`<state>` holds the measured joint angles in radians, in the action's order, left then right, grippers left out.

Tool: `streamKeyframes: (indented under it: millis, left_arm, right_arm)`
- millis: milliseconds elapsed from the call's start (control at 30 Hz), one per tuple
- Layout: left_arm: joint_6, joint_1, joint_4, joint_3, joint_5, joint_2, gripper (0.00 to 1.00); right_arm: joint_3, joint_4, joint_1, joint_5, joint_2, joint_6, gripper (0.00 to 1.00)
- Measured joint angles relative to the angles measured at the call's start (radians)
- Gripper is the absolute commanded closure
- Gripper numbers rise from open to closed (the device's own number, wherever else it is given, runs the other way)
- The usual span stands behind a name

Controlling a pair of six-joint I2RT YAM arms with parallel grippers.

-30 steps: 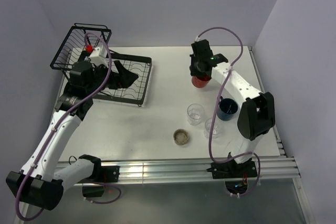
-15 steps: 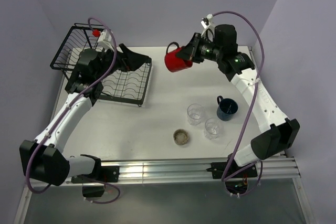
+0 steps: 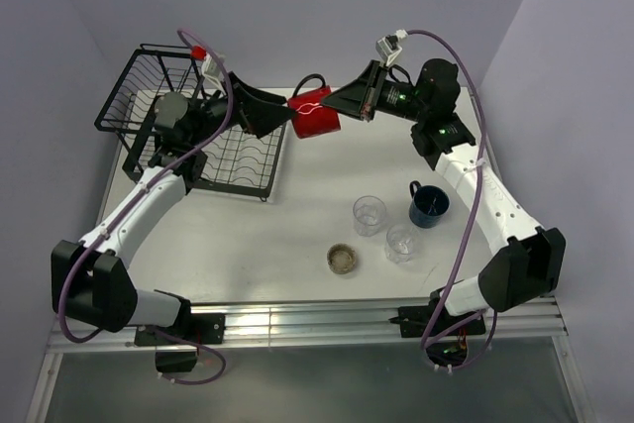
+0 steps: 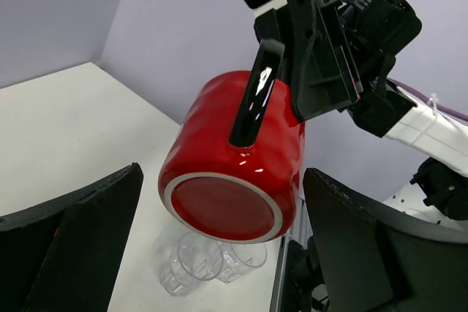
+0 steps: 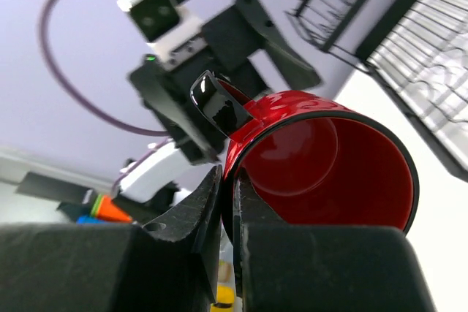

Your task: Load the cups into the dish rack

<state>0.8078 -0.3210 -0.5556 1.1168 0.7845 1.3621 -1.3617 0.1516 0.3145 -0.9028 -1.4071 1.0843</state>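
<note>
My right gripper point(image 3: 335, 104) is shut on the rim of the red mug point(image 3: 314, 116) and holds it in the air, tipped on its side, just right of the dish rack point(image 3: 256, 151). In the right wrist view the fingers pinch the mug wall point(image 5: 322, 158) at my right gripper point(image 5: 228, 202). My left gripper point(image 3: 280, 116) is open, and its tips face the mug's base point(image 4: 227, 180) without touching, seen at my left gripper point(image 4: 219, 246). The dark blue mug point(image 3: 429, 205) and two clear tumblers point(image 3: 369, 215) point(image 3: 401, 242) stand on the table.
The rack's raised basket tier point(image 3: 149, 86) stands at the far left by the wall. A small round lid point(image 3: 342, 259) lies near the front middle of the table. The tumblers point(image 4: 191, 261) show below the mug in the left wrist view.
My right arm lifted the red mug off the table and carried it left, up toward the rack. My left gripper swung right from over the rack to meet the mug.
</note>
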Motion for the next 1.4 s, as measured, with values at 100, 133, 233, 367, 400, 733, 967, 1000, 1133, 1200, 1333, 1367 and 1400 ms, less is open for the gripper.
streamKeyframes:
  millis: [100,133,233,367,400,733,967,1000,1133,1200,1333,1367,1400]
  left_arm:
    - [0.000,-0.018,-0.027,0.000,0.021,0.012,0.01]
    - [-0.003,-0.025,-0.031,0.002,0.024,0.016,0.01]
    - [-0.019,-0.039,-0.032,0.011,0.031,0.017,0.01]
    - [-0.032,-0.048,-0.040,0.012,0.039,0.019,0.01]
    - [-0.033,-0.051,-0.045,0.011,0.041,0.020,0.01]
    - [-0.042,-0.072,-0.068,0.012,0.060,0.024,0.01]
    - [-0.042,-0.073,-0.067,0.016,0.060,0.031,0.26]
    - [-0.042,-0.074,-0.066,0.017,0.059,0.031,0.33]
    - [-0.045,-0.075,-0.055,0.035,0.064,0.045,0.89]
    - [-0.048,-0.076,-0.045,0.039,0.065,0.053,1.00]
    - [-0.056,-0.076,-0.010,0.040,0.066,0.059,1.00]
    - [-0.059,-0.076,0.003,0.040,0.066,0.059,1.00]
    - [-0.060,-0.076,0.012,0.039,0.066,0.059,1.00]
  right_arm:
    - [0.013,0.083,-0.006,-0.027,0.000,0.067,1.00]
    - [0.020,0.122,-0.010,-0.037,0.000,0.093,1.00]
    - [0.047,0.221,-0.021,-0.065,-0.007,0.172,1.00]
    - [0.060,0.320,-0.027,-0.087,-0.027,0.256,1.00]
    - [0.061,0.340,-0.027,-0.092,-0.033,0.275,1.00]
    - [0.094,0.507,-0.031,-0.132,-0.058,0.403,1.00]
    - [0.095,0.529,-0.034,-0.135,-0.069,0.417,1.00]
    - [0.095,0.529,-0.035,-0.135,-0.071,0.417,1.00]
    - [0.095,0.520,-0.041,-0.132,-0.071,0.402,1.00]
    - [0.095,0.498,-0.044,-0.130,-0.071,0.381,1.00]
    - [0.093,0.412,-0.047,-0.119,-0.068,0.314,0.91]
    - [0.092,0.386,-0.047,-0.114,-0.066,0.297,0.85]
    - [0.090,0.361,-0.047,-0.110,-0.063,0.279,0.82]
